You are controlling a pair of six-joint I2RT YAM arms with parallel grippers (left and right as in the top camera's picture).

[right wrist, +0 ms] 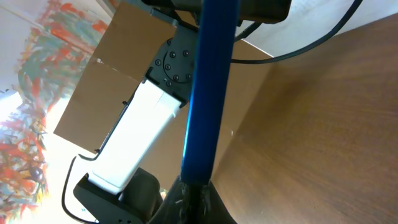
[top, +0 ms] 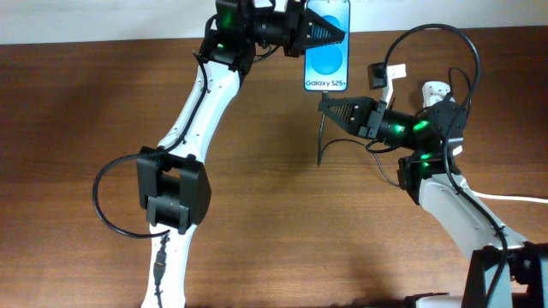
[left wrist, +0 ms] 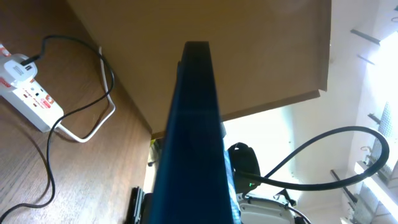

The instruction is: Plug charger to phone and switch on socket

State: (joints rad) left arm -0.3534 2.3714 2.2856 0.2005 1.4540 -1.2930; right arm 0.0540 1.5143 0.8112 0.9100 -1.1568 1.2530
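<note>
My left gripper (top: 332, 34) is shut on the phone (top: 326, 62) and holds it off the table at the far edge, blue screen facing up. The phone shows edge-on in the left wrist view (left wrist: 196, 124) and in the right wrist view (right wrist: 208, 87). My right gripper (top: 325, 106) is shut on the charger connector, right at the phone's lower edge (right wrist: 199, 198). The thin black charger cable (top: 320, 141) hangs from it. The white socket (top: 434, 89) lies behind the right arm, mostly hidden; it is clearer in the left wrist view (left wrist: 28, 93).
A white plug (left wrist: 17, 70) with a black cable sits in the socket, and the thick white cord (left wrist: 93, 127) loops beside it. The white cord also runs off to the right (top: 514, 198). The table's far edge lies just behind the phone.
</note>
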